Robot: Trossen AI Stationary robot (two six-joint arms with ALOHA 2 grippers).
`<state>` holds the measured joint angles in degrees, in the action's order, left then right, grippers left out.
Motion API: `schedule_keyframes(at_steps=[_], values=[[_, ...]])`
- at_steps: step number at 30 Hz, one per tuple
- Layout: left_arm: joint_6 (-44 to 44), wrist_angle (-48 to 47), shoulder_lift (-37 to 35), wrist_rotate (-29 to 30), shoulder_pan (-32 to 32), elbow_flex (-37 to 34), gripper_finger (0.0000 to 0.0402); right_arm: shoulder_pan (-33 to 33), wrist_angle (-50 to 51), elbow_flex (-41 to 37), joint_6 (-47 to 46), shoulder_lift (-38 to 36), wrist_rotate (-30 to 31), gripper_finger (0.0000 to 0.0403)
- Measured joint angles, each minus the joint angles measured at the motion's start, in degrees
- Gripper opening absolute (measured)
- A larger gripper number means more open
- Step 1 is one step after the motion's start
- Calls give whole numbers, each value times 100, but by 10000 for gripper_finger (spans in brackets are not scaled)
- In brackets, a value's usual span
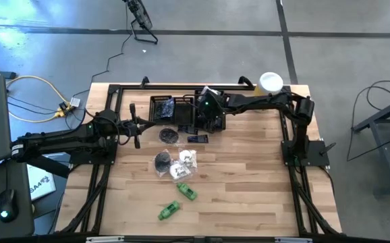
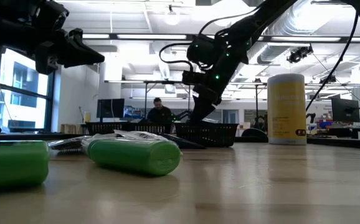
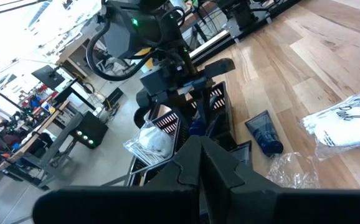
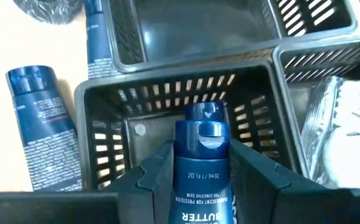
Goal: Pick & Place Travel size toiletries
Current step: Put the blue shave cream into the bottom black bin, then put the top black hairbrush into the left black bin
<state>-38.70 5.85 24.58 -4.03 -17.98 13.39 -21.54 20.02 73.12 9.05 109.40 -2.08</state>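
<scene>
Jaws of the right gripper (image 4: 200,180) clamp a blue travel tube (image 4: 200,168), cap end forward, directly above an open compartment of the black slotted tray (image 4: 105,99) at the far side of the bench (image 1: 249,196). Beside it, another compartment already holds a white crinkly sachet (image 4: 354,106), while a second blue tube (image 4: 43,124) lies flat on the bench just outside the tray wall. Nearer the front edge, two green tubes (image 1: 178,200) and several white and dark packets (image 1: 175,162) wait their turn, well apart from the trays. Off to the side, the left gripper (image 1: 134,131) hangs above the bench with its jaws closed on nothing. A tall yellow cylinder (image 2: 286,109) stands to the right of the trays.

For a clean drop, the tube should probably go lower first, centred between the compartment walls, so the cap clears the rim; only then should the jaws part. Released this high, it could strike the divider and tip out.
</scene>
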Motion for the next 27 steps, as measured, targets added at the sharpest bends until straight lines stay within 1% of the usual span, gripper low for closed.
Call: schedule_keyframes(at_steps=[5,12,15,19,27], values=[[0,0,1,-1,-1,0,0,4,-18,0,-144,0,12,139],[0,0,2,0,0,0,0,4,-10,0,-37,-2,5,188],[0,2,2,0,0,0,0,5,19,-2,-25,-52,14,197],[0,1,2,-1,-1,0,0,88,-10,-4,-23,-304,63,188],[0,0,1,-2,-2,0,0,310,-11,-2,-139,-967,13,141]])
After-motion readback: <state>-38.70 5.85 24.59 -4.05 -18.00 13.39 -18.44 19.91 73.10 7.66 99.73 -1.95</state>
